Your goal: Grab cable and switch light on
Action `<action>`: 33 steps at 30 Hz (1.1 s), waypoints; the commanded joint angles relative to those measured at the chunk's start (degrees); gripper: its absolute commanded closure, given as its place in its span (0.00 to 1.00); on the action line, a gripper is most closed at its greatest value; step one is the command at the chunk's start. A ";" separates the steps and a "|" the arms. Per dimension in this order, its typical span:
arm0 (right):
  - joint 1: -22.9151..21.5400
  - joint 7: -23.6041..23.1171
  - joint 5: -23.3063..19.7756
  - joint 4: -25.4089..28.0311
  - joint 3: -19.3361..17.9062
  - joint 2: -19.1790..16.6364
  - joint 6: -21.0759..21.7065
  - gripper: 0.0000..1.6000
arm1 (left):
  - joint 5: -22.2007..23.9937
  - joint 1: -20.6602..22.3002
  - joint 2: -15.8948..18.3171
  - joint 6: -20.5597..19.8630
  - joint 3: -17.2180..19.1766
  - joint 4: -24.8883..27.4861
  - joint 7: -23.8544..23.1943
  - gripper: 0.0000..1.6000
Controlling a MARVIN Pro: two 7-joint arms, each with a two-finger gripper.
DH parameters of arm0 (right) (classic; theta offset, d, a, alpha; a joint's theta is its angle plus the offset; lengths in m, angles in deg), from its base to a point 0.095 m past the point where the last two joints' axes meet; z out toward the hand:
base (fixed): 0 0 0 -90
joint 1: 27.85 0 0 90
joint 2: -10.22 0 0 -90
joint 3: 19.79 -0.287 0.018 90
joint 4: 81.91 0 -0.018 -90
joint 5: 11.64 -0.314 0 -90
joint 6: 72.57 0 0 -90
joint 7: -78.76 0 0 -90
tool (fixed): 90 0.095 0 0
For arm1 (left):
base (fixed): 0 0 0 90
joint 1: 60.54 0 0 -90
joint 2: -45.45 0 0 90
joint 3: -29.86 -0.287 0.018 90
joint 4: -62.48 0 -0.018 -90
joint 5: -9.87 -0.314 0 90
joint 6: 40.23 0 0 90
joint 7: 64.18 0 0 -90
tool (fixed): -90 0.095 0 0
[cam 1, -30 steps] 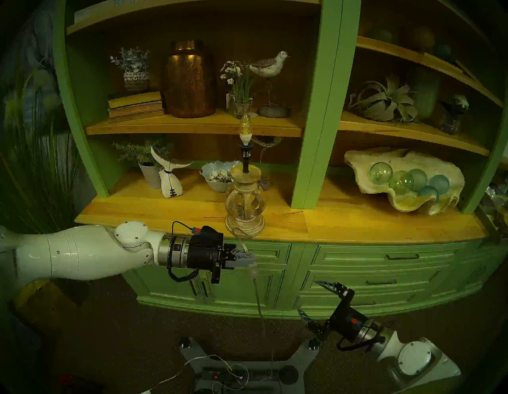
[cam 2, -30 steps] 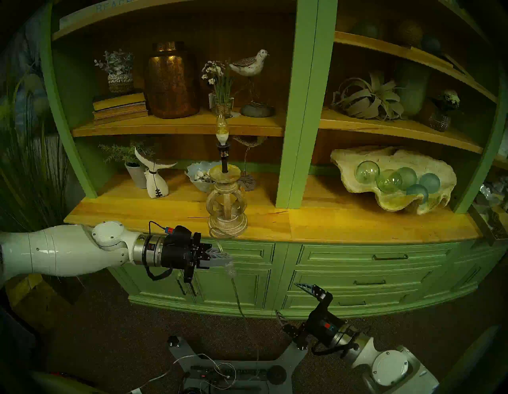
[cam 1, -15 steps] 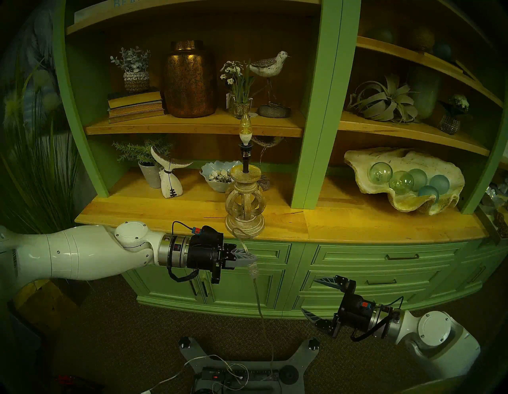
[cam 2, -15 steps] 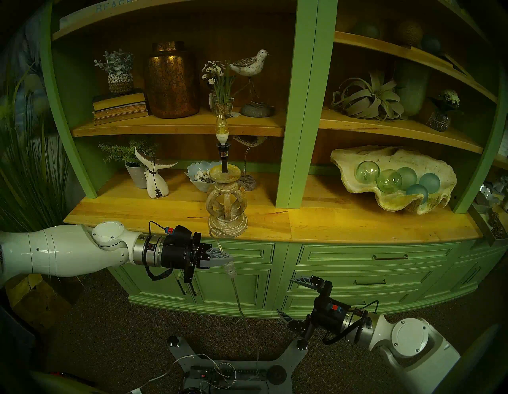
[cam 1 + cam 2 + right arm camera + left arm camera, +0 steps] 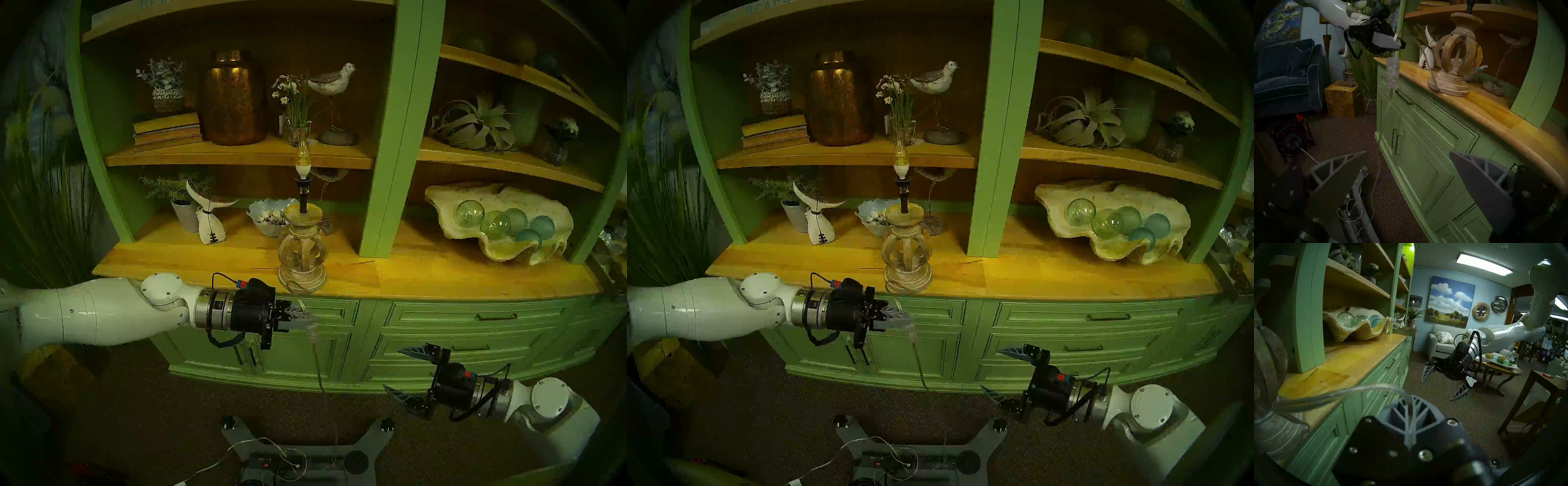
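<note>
- We see the cable (image 5: 317,359) leave the foot of the light (image 5: 302,251), which stands at the front edge of the worktop (image 5: 475,281), and drop over that edge down the green cabinet front to the floor.
- Our left end effector (image 5: 314,319) is clamped on the cable just below the worktop edge; the clear switch block (image 5: 1393,73) hangs right beneath its fingertips, long axis upright.
- The bulb looks unlit to us, though the dim views leave some doubt.
- Our right end effector (image 5: 395,368) has its fingers spread wide and holds nothing.
- It sits lower and well to the right of the switch block, pointing toward it.
- We judge the right arm must travel up and leftward to reach the switch.
</note>
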 commanded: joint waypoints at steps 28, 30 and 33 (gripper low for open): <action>-19.89 -1.26 7.74 8.68 18.09 -3.33 10.28 0.00 | 0.52 1.35 0.02 0.44 1.35 0.30 0.11 1.00; -21.22 0.50 9.25 6.84 19.12 -1.66 11.34 0.00 | 0.49 1.34 0.01 0.43 1.33 0.29 0.11 1.00; -23.39 2.18 11.91 5.53 21.25 0.23 12.76 0.00 | 0.46 1.34 0.00 0.41 1.31 0.27 0.11 1.00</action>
